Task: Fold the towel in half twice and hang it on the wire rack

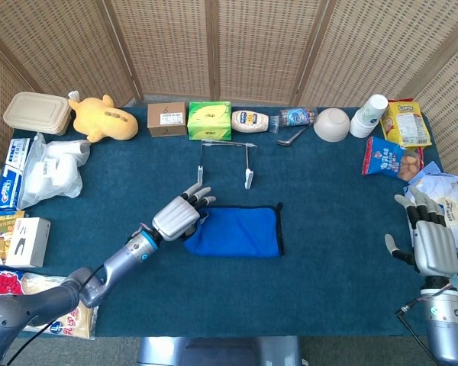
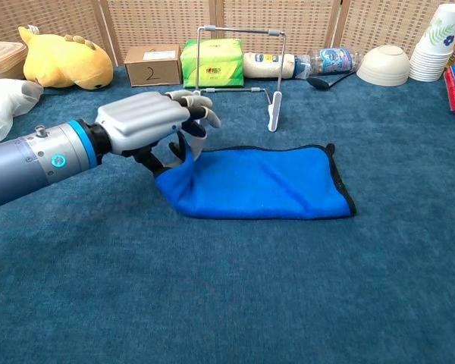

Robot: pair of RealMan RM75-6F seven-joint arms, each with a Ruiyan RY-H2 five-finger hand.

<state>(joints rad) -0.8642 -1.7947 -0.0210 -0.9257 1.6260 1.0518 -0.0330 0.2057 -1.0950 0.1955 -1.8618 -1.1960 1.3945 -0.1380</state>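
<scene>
Left hand sits at the left short end of the towel, fingers curled down over that edge, cloth bunched and lifted a little between thumb and fingers. Looks like a pinch on the corner, though the exact contact under the palm is hidden. From that hand the towel runs out to the robot's right, long axis left to right across the table, flat on the blue cloth except for the raised end. Its far short end, with the dark trim, lies well away from the left hand. Next fold, as I read it, means carrying the held end along that long axis toward the trimmed end, so travel direction is straight right, parallel to the table's front edge. Wire rack stands just behind the towel, nearer its left half than its right, feet close to the back edge, not touching as far as I can tell. Right hand is way off at the table's right edge, fingers spread, holding nothing, well apart from the towel and only seen in the head view. Left hand is clearly the nearer one and already on the cloth. Risk I'd guess: a one-corner grip lets the end skew during the sweep.
</scene>
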